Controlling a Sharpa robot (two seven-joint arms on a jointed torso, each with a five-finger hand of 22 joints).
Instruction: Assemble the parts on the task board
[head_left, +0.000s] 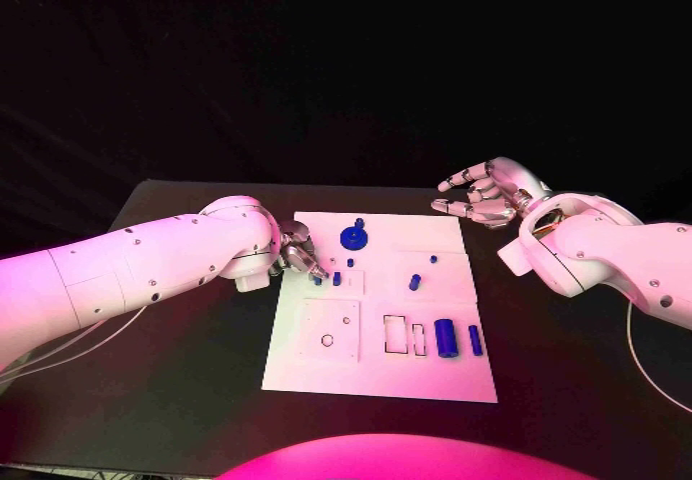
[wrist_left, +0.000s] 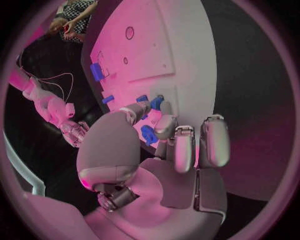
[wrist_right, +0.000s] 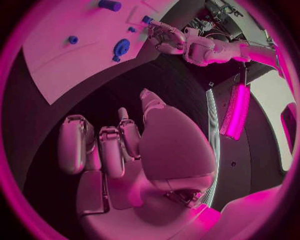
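The white task board (head_left: 382, 372) lies in the middle of the black table. A round blue part (head_left: 353, 238) stands near its far edge, small blue pegs (head_left: 414, 281) in its middle, and two blue cylinders (head_left: 446, 339) toward the near right. My left hand (head_left: 299, 250) hovers at the board's left edge. Its thumb (wrist_left: 128, 120) and a finger (wrist_left: 166, 127) flank a small blue part (wrist_left: 149, 135); I cannot tell if they pinch it. My right hand (head_left: 488, 195) hovers off the board's far right corner, fingers apart, holding nothing.
Outlined recesses (head_left: 330, 335) mark the board's near left half, with slim rectangular slots (head_left: 395, 333) beside the cylinders. Bare black table (head_left: 173, 380) lies on both sides of the board. The right wrist view shows the board (wrist_right: 56, 70) and my left hand (wrist_right: 165, 37) beyond it.
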